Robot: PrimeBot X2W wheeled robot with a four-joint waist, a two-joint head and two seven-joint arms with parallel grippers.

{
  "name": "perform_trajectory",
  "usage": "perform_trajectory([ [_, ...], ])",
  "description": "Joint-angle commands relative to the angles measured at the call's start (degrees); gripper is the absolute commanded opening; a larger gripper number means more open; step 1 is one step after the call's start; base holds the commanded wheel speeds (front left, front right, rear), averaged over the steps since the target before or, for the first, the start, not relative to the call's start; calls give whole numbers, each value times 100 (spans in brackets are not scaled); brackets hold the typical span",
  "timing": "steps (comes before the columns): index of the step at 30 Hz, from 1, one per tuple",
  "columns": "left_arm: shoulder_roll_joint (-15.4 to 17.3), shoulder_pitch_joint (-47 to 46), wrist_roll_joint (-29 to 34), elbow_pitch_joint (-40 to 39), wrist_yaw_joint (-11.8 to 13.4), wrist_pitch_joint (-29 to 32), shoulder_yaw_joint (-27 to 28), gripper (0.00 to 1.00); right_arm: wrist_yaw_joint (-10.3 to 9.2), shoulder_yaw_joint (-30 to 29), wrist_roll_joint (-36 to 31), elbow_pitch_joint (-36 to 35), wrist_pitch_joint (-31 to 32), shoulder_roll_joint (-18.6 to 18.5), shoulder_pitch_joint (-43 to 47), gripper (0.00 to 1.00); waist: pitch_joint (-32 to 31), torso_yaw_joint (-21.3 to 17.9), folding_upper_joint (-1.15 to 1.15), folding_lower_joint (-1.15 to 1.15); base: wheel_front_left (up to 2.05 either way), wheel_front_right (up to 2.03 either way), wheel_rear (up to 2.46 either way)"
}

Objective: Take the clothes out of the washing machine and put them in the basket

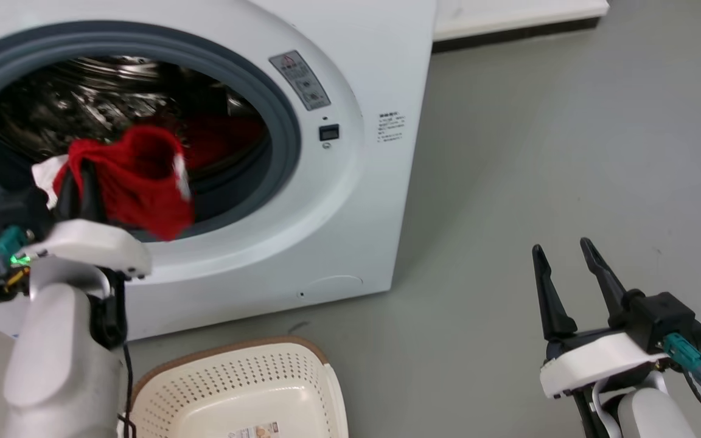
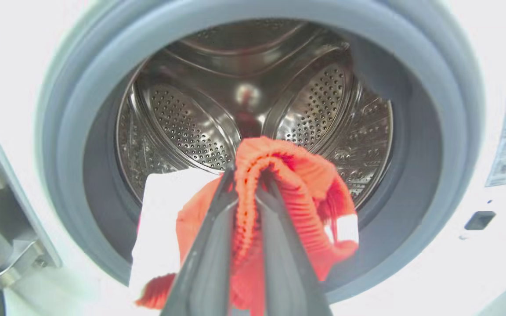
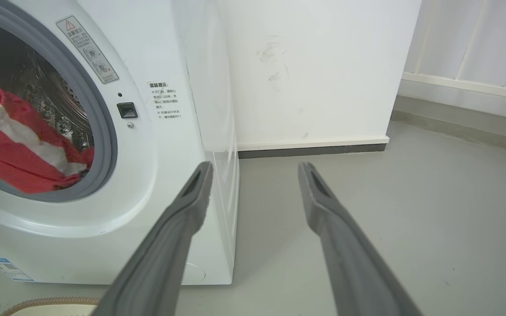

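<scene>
At the porthole of the washing machine (image 1: 338, 201), in the head view, the left end effector (image 1: 80, 175) is clamped on a red garment (image 1: 137, 176). The garment hangs from the fingertips and drapes to their right over the grey lip. The basket (image 1: 235, 356) stands on the floor below this end effector, back toward the robot. The right end effector (image 1: 562, 246) is spread, empty and well apart.

In the left wrist view, the garment's ribbed edge (image 2: 253, 175) is pinched between the fingers, with the drum (image 2: 182, 127) straight ahead.

In the right wrist view, the spread fingers (image 3: 191, 206) hold nothing. The garment lies far to their left, and the basket rim lies to their lower left.

Judgement: the coming move calls for a backward withdrawal, then lowering; the left arm is nearer the basket.
</scene>
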Motion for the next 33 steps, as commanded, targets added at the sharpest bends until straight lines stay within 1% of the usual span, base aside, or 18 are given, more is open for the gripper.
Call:
perform_trajectory([
  [1, -89, 234, 80, -308, -28, -29, 44, 0, -4, -24, -39, -41, 39, 5, 124, 100, -213, 172, 0, 2, 0, 0, 0],
  [8, -544, 1278, 361, -2030, 1, -24, 170, 0, -4, -71, -119, -255, 216, 3, 405, 100, -574, 388, 0, 2, 0, 0, 0],
  [9, -707, 1781, 401, -2673, 28, -23, 148, 0, -4, -96, -121, -350, 285, 4, 507, 100, -667, 451, 0, 2, 0, 0, 0],
  [10, -760, 1946, 387, -2892, 69, -24, 154, 0, -4, -117, -126, -386, 300, 4, 532, 100, -669, 479, 0, 2, 0, 0, 0],
  [11, -892, 2460, 358, -3401, 194, -8, 126, 0, -4, -172, -129, -489, 348, 5, 600, 100, -639, 580, 0, 2, 0, 0, 0],
  [14, -985, 2948, 359, -3783, 279, 108, 0, 0, -4, -218, -137, -567, 393, 3, 632, 100, -548, 681, 0, 2, 0, 0, 0],
  [16, -1022, 3249, 386, -3872, 319, 193, -122, 0, -4, -259, -151, -608, 402, 4, 625, 100, -472, 773, 0, 2, 0, 0, 0],
  [19, -1073, 3568, 342, -3705, 358, 257, -270, 0, -4, -269, -163, -636, 396, 5, 539, 100, -321, 874, 0, 2, 0, 0, 0],
  [20, -1133, 3777, 165, -3294, 333, 309, -413, 0, -4, -271, -162, -688, 411, 4, 411, 100, -134, 961, 0, 2, 0, 0, 0],
  [23, -1153, 3783, -20, -2716, 290, 275, -531, 0, -4, -246, -186, -734, 420, 5, 305, 100, 109, 1017, 0, 2, 0, 0, 0],
  [27, -1176, 3477, -176, -1751, 195, 197, -643, 0, -4, -196, -219, -772, 420, 3, 133, 100, 490, 1039, 0, 2, 0, 0, 0],
  [33, -1150, 2602, -257, -218, 0, 107, -667, 0, -4, -105, -227, -816, 380, 4, -132, 100, 1120, 958, 0, 2, 0, 0, 0],
])
